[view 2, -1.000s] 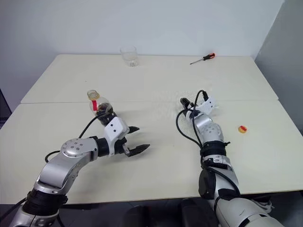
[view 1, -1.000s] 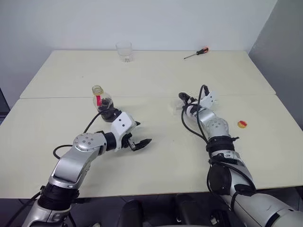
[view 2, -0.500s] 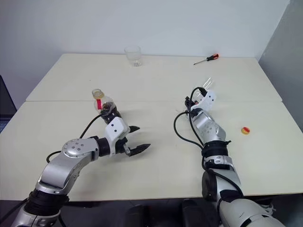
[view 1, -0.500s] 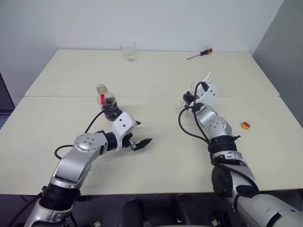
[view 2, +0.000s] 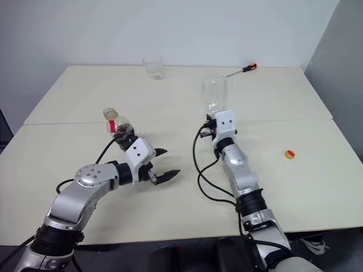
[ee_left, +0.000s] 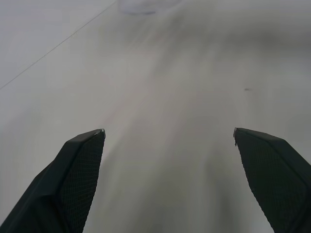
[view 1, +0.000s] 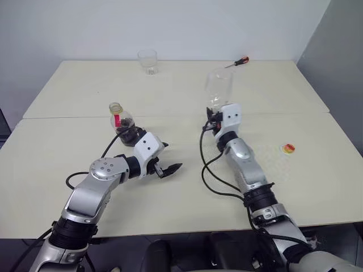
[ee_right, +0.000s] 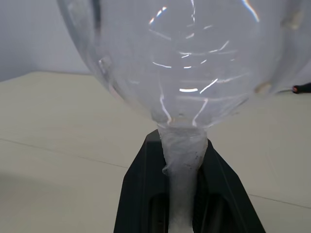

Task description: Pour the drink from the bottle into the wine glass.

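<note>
A second before, the right pincer lay low over the desk, with the wine glass not clearly made out beside it. Now the right pincer [view 1: 217, 116] had come up and turned so that it pointed about level, toward the far side of the desk, clenched on the stem of the wine glass [view 1: 219, 86], which stood upright above it, bowl uppermost and lifted off the desk [view 1: 187, 90]. In the right wrist view the black fingers [ee_right: 221, 187] pressed the thin stem from both sides, with the rounded bowl [ee_right: 184, 58] directly above them. The left pincer [view 1: 167, 167] had kept its place, released, its two fingers spread wide with nothing between them, hanging just over the desk near the front middle.

The bottle [view 1: 123, 122] stood upright where it had been, on the left half of the desk just behind the left wrist, uncapped, with the drink [view 1: 127, 134] dark in its lower part.

By count: one wine glass, one bottle, one short clear tumbler [view 1: 148, 61] at the far edge, one screwdriver [view 1: 235, 63] with a red handle at the far right, and one small red-and-yellow cap [view 1: 288, 148] lying on the right side of the desk, well apart from the rest.
</note>
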